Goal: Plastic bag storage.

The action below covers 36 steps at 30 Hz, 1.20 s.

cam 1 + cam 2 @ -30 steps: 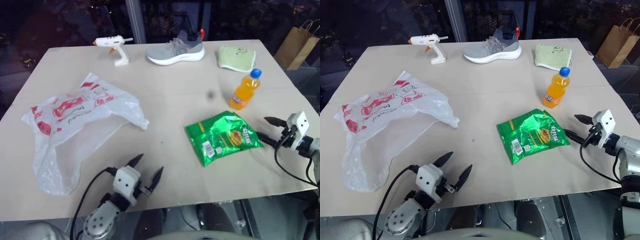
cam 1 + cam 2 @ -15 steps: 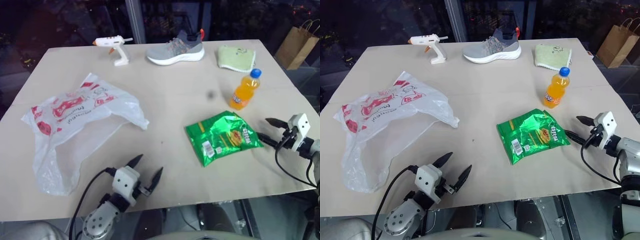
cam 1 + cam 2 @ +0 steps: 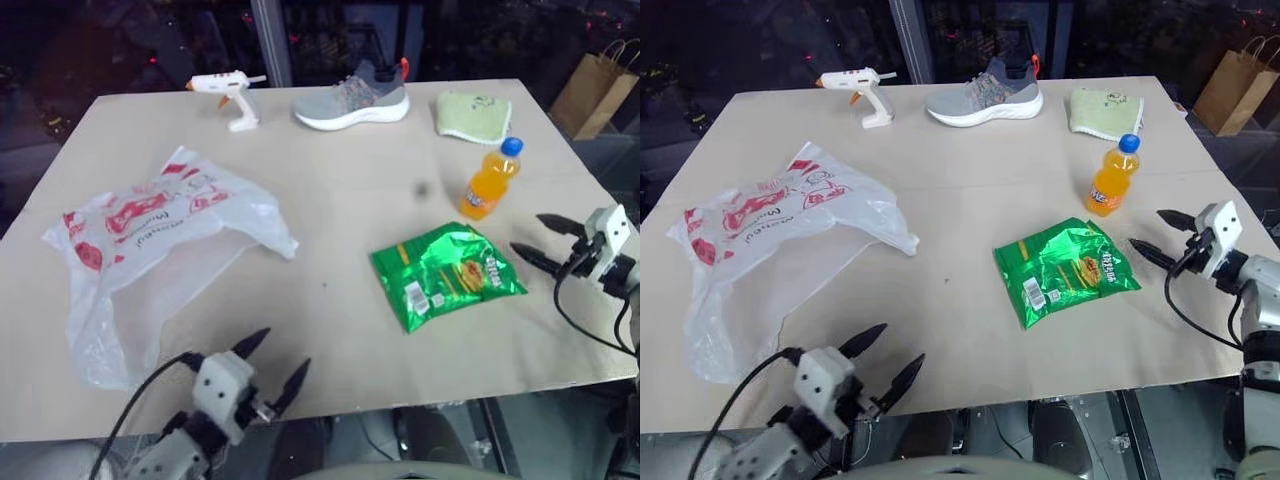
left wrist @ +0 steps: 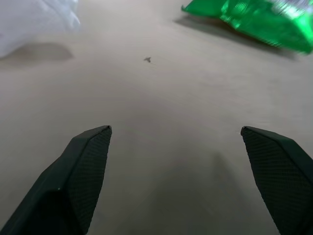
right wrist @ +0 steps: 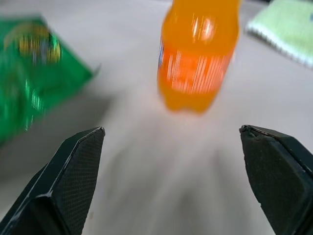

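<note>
The plastic bag lies spread and crumpled on the left part of the table, and nothing touches it. The left gripper is at the near edge of the table, just right of the bag's near end, with its two fingers wide apart and empty. The right gripper is at the right side, also spread wide and empty, to the right of the green snack packet and the orange drink bottle.

I judge the step is the first approach to the bag. To do it well, the left gripper should go to a raised fold, because thin film lying flat slips away. The right gripper should cross above the packet and not drag it.
</note>
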Each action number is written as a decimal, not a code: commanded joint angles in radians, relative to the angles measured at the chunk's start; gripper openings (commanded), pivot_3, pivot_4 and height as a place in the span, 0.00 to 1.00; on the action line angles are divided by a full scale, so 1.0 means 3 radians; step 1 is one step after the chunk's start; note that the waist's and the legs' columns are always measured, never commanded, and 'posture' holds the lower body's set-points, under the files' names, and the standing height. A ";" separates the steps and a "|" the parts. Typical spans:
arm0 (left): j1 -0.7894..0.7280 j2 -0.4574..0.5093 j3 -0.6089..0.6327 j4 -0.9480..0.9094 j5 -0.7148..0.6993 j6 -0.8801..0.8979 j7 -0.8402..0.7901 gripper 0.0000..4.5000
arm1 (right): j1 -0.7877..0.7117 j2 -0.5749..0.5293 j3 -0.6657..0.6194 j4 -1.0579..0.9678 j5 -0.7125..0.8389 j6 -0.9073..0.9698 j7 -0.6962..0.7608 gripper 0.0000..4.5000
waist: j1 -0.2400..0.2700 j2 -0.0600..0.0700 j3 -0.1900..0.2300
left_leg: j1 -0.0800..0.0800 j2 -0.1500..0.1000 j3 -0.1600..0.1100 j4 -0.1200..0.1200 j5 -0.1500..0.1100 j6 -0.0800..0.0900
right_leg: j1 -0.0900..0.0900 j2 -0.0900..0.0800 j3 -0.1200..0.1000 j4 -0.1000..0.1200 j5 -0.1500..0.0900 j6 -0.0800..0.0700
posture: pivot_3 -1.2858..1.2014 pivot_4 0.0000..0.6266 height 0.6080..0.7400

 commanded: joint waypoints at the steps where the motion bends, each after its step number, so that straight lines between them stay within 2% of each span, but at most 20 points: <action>1: 0.0302 -0.0120 0.0492 -0.0360 -0.0361 -0.0272 -0.0028 0.98 | -0.0034 -0.0011 -0.0046 -0.0972 0.0576 0.0907 0.0117 1.00 | -0.0002 0.0002 0.0000 | 0.0000 0.0000 0.0000 0.0000 -0.0001 0.0002 | 0.0000 0.0000 0.0000 -0.0001 0.0000 0.0000 | 0.52 0.24 1.00; 5: 0.0643 -0.0357 0.0548 -0.0389 -0.0397 -0.0567 -0.0134 0.98 | 0.0132 0.0028 0.0136 -0.1928 0.0973 0.1615 0.0222 1.00 | 0.0016 0.0000 0.0000 | -0.0003 0.0003 -0.0002 0.0000 -0.0004 0.0006 | -0.0001 0.0002 -0.0003 -0.0005 -0.0001 0.0000 | 0.52 0.24 1.00; 8: 0.0839 -0.0763 0.0599 -0.0240 -0.0234 -0.1007 -0.0013 0.98 | 0.0098 0.0184 0.0340 -0.2390 0.1051 0.1767 0.0186 1.00 | 0.0011 -0.0006 0.0002 | -0.0009 0.0001 -0.0003 0.0001 -0.0004 0.0006 | -0.0002 0.0002 -0.0006 -0.0012 -0.0002 0.0001 | 0.52 0.24 1.00; 11: 0.1096 -0.1301 0.1008 -0.0054 -0.0256 -0.1362 0.0284 0.98 | -0.0058 0.0384 0.0437 -0.2482 0.1053 0.1823 0.0080 1.00 | -0.0002 -0.0017 0.0008 | -0.0014 0.0003 -0.0001 0.0003 -0.0006 0.0008 | -0.0007 0.0002 -0.0005 -0.0015 -0.0001 0.0001 | 0.52 0.24 1.00; 15: 0.1204 -0.1558 0.1289 0.0042 -0.0384 -0.1492 0.0418 0.98 | -0.0118 0.0445 0.0500 -0.2425 0.0985 0.1799 0.0112 1.00 | 0.0046 -0.0019 0.0009 | -0.0028 -0.0001 -0.0015 0.0011 -0.0006 0.0008 | -0.0012 0.0002 -0.0018 -0.0015 -0.0002 0.0001 | 0.52 0.24 1.00; 18: 0.1251 -0.1717 0.1291 0.0056 -0.0526 -0.1370 0.0546 0.98 | -0.0164 0.0486 0.0551 -0.2332 0.0899 0.1724 0.0144 1.00 | 0.0039 -0.0025 0.0006 | -0.0040 -0.0002 -0.0017 0.0016 -0.0006 0.0008 | -0.0020 0.0001 -0.0021 -0.0016 -0.0001 0.0001 | 0.52 0.24 1.00; 24: 0.0981 -0.1611 0.1126 -0.0049 -0.0361 -0.0879 0.0731 0.98 | -0.0226 0.0551 0.0590 -0.2330 0.0867 0.1725 0.0140 1.00 | 0.0014 -0.0023 0.0007 | -0.0043 0.0000 -0.0018 0.0015 -0.0006 0.0008 | -0.0025 0.0004 -0.0020 -0.0012 0.0000 0.0002 | 0.52 0.24 1.00; 28: 0.0693 -0.1479 0.1042 -0.0076 -0.0441 -0.0518 0.0855 0.98 | -0.0204 0.0590 0.0582 -0.2360 0.0860 0.1724 0.0098 1.00 | 0.0005 -0.0023 0.0006 | -0.0042 0.0001 -0.0018 0.0015 -0.0006 0.0008 | -0.0025 0.0006 -0.0020 -0.0011 0.0000 0.0002 | 0.52 0.24 1.00; 31: 0.0484 -0.1409 0.1154 0.0005 -0.0627 -0.0313 0.0983 0.98 | -0.0132 0.0570 0.0566 -0.2427 0.0838 0.1721 0.0067 1.00 | 0.0008 -0.0023 0.0006 | -0.0043 0.0001 -0.0017 0.0015 -0.0006 0.0008 | -0.0025 0.0005 -0.0020 -0.0012 0.0005 0.0010 | 0.52 0.24 1.00; 36: -0.0103 -0.1047 0.1224 0.0186 -0.0696 -0.0070 0.0952 0.98 | -0.0053 0.0560 0.0527 -0.2479 0.0806 0.1699 -0.0003 1.00 | 0.0018 -0.0017 0.0004 | -0.0042 0.0001 -0.0020 0.0014 -0.0006 0.0008 | -0.0025 0.0006 -0.0021 -0.0010 0.0008 0.0015 | 0.52 0.24 1.00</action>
